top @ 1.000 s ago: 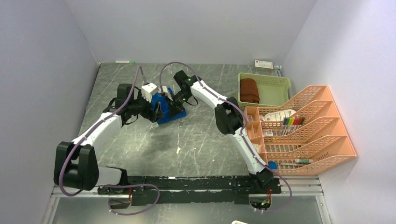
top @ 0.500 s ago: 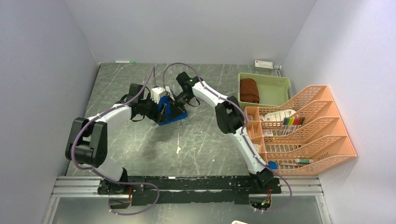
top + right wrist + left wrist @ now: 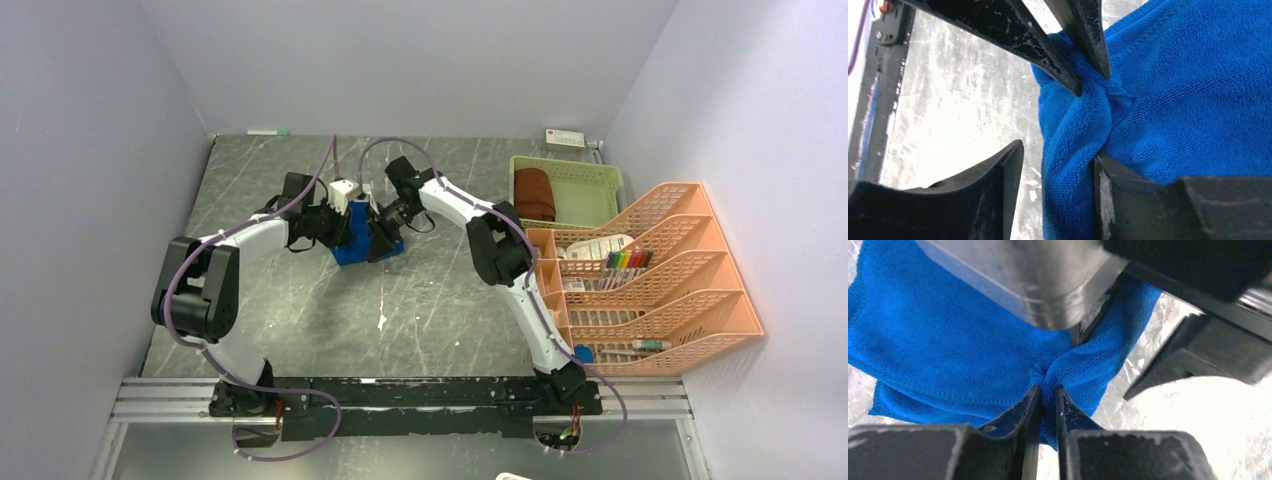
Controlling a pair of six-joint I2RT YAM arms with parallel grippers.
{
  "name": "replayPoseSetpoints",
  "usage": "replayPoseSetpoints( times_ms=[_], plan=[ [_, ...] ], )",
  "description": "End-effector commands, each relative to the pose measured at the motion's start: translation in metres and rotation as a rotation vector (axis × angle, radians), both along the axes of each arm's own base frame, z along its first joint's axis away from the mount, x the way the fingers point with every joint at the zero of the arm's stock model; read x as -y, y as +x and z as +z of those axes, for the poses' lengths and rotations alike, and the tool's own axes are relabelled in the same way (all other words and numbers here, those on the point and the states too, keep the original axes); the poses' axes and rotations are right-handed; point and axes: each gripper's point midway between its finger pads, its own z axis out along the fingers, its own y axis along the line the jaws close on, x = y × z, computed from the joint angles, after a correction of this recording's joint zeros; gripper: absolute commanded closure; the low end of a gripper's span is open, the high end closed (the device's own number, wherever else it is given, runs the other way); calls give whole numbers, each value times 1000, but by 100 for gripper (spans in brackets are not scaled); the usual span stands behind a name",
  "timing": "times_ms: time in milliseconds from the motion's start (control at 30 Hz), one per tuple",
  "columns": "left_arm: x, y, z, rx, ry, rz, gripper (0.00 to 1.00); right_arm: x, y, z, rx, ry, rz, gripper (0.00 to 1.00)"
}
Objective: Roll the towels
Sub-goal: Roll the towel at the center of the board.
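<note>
The brown towel (image 3: 534, 193) is found in the green basket (image 3: 600, 176), apparently rolled; that half is judged done. The blue towel (image 3: 362, 243) lies bunched on the counter (image 3: 420, 310), not yet rolled. The left gripper (image 3: 1047, 395) is clamped on a pinched fold of it. The right gripper (image 3: 1057, 152) is seen apart, with cloth touching one finger only.

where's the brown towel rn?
Top view, far right: the brown towel sits in the green basket's left half, just beyond the orange file rack.
</note>
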Motion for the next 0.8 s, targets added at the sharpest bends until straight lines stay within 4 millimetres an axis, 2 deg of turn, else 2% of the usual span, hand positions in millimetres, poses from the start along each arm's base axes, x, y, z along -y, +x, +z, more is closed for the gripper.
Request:
replayPoseSetpoints(
  times_ms=[0, 33, 100, 133, 233, 300, 367, 500, 533, 567, 667, 700, 767],
  plan=[
    [-24, -13, -48, -135, 158, 132, 78, -6, 6, 7, 135, -57, -56, 46],
    [-23, -17, -53, -151, 170, 136, 77, -3, 14, 12, 161, -59, -89, 46],
    [-21, -22, -59, -166, 190, 141, 75, 5, 39, 26, 241, -64, -192, 20],
    [-21, -24, -60, -170, 202, 142, 75, 12, 53, 34, 282, -62, -258, 18],
    [-25, -28, -63, -191, 231, 162, 75, 33, 77, 67, 394, -1, -398, 18],
    [-27, -30, -64, -202, 244, 173, 75, 48, 85, 86, 552, 20, -468, 16],
    [-29, -31, -65, -209, 248, 179, 75, 65, 95, 109, 729, 43, -583, 9],
    [-27, -35, -67, -230, 242, 177, 75, 96, 111, 134, 898, 82, -821, 8],
    [-26, -35, -67, -236, 237, 175, 75, 103, 107, 131, 931, 95, -840, 8],
    [-25, -36, -67, -241, 229, 174, 75, 105, 107, 143, 975, 140, -859, 8],
    [-21, -36, -69, -256, 213, 166, 74, 105, 77, 137, 1087, 228, -751, 0],
    [-19, -35, -69, -257, 204, 164, 74, 100, 66, 142, 1155, 283, -697, 0],
    [-16, -32, -67, -254, 192, 161, 74, 93, 43, 136, 1251, 336, -565, 0]
  ],
)
